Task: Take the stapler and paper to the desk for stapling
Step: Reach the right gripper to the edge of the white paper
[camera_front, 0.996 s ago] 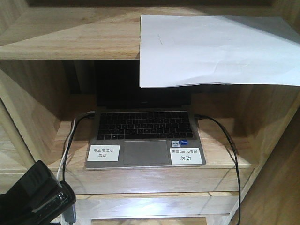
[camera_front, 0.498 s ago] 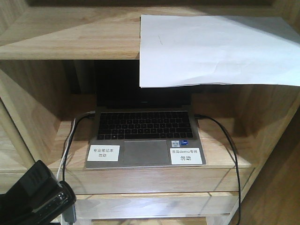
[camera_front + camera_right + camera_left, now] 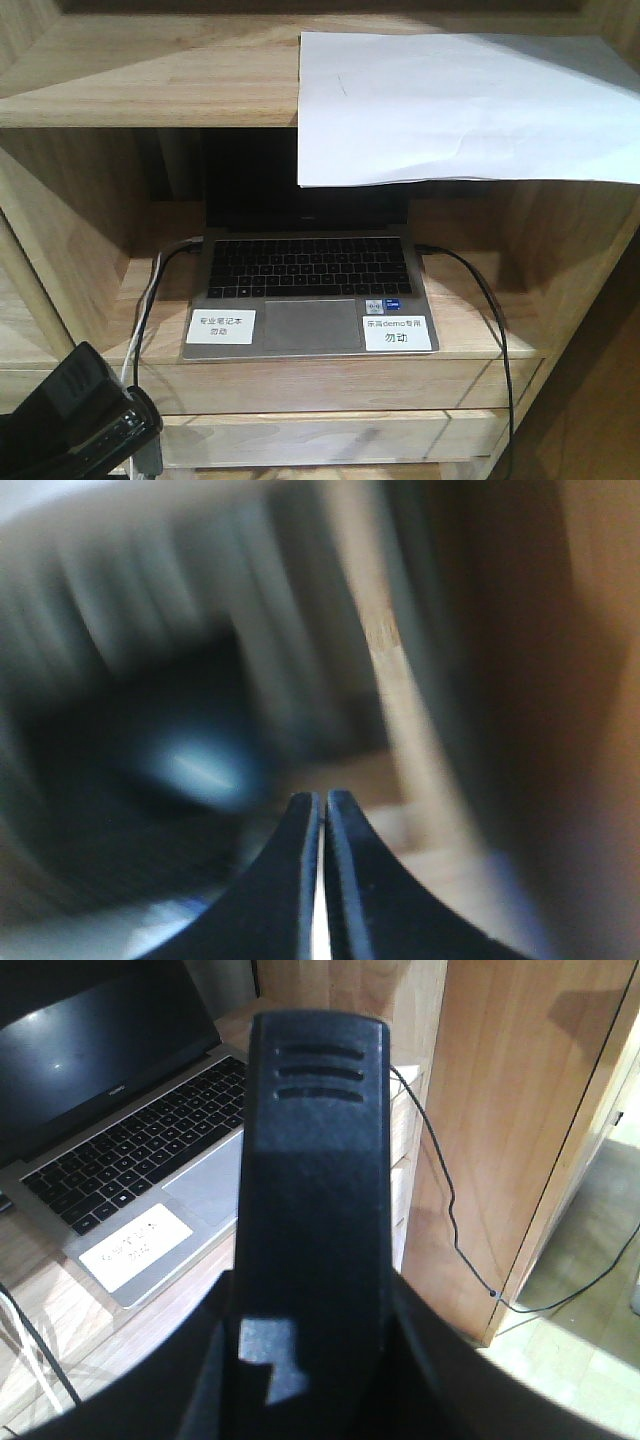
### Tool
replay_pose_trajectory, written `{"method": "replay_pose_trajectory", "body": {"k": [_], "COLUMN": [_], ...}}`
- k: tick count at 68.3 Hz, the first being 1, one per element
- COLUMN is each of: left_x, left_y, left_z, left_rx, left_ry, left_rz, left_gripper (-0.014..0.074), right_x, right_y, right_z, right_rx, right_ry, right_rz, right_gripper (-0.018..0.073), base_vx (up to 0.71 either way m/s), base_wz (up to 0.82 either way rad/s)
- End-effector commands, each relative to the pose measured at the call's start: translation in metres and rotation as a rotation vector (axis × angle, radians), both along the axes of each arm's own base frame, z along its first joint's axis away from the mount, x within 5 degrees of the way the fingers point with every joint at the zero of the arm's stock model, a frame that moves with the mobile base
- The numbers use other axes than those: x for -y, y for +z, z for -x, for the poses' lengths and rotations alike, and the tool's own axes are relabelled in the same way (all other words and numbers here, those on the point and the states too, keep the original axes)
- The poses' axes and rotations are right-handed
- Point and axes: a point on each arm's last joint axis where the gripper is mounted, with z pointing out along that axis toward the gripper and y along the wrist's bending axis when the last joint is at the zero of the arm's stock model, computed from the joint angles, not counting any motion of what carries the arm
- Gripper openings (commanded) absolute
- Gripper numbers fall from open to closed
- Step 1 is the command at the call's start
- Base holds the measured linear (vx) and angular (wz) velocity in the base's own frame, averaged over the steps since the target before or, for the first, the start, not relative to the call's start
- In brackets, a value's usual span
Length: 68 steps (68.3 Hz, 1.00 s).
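At the near lower left of the front view, we enter first the left claw (image 3: 315, 1360). It is clenched on a long black bar with three grooves at its far end, which we take for the stapler (image 3: 312, 1160). The bar's long axis points away from the wrist, toward the laptop (image 3: 310, 270).

Next, the right claw (image 3: 323, 815): tips pressed almost together with only a bright sliver between them, and nothing held. Its view is smeared and it is absent from the front view, so we cannot tell where it stands against the shelves.

Middle ground: the laptop sits open in the lower compartment of the wooden shelf unit (image 3: 150, 85). Two white labels (image 3: 222, 326) are on its palm rest, and a black cable (image 3: 495, 300) trails off its right side.

Farther and higher: the paper (image 3: 450, 105) lies flat on the upper shelf, right of centre, its long axis running left to right along the shelf front. Its near edge overhangs the lip, free above the laptop. It lies up and to the right of the loaded left claw. We judge that the empty right claw should fetch it, pinching at the overhang.

Surface: smooth pale wood under a thin sheet, so a slide toward the lip looks easy.

Room: the upper shelf is open in front, and side walls close in the compartment below. The counter shows in no view.
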Motion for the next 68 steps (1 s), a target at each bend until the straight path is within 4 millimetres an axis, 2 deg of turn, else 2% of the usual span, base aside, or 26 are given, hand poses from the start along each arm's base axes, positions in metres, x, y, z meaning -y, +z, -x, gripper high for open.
{"method": "replay_pose_trajectory", "body": {"k": [1, 11, 19, 30, 40, 45, 54, 68], "left_x": [0.0, 0.0, 0.0, 0.0, 0.0, 0.0, 0.0, 0.0], "left_y": [0.018, 0.018, 0.018, 0.018, 0.018, 0.018, 0.018, 0.018], "left_z": [-0.004, -0.004, -0.004, -0.004, -0.004, -0.004, -0.004, -0.004], "left_rx": [0.072, 0.072, 0.072, 0.072, 0.072, 0.072, 0.072, 0.072], "left_ry": [0.043, 0.043, 0.043, 0.043, 0.043, 0.043, 0.043, 0.043], "left_rz": [0.099, 0.099, 0.099, 0.099, 0.099, 0.099, 0.099, 0.099], "left_gripper": [-0.0007, -0.0007, -0.0007, -0.0007, -0.0006, -0.0006, -0.0006, -0.0006], "right_x": [-0.002, -0.001, -0.003, -0.009, -0.022, -0.028, -0.035, -0.044], "right_y": [0.006, 0.005, 0.01, 0.015, 0.028, 0.031, 0.035, 0.057], "right_z": [0.002, 0.001, 0.002, -0.007, -0.018, -0.026, -0.04, -0.068], "right_rx": [0.076, 0.057, 0.094, 0.052, 0.091, 0.103, 0.115, 0.18], "right_ry": [0.033, 0.045, 0.077, 0.14, 0.296, 0.365, 0.451, 0.56], "right_rz": [-0.224, -0.415, -0.429, -0.434, -0.452, -0.47, -0.53, -0.573], "right_gripper": [-0.0009, 0.0, 0.0057, 0.0232, 0.0429, 0.0489, 0.0529, 0.0529], "base_vx": [0.0, 0.0, 0.0, 0.0, 0.0, 0.0, 0.0, 0.0], "base_wz": [0.0, 0.0, 0.0, 0.0, 0.0, 0.0, 0.0, 0.0]}}
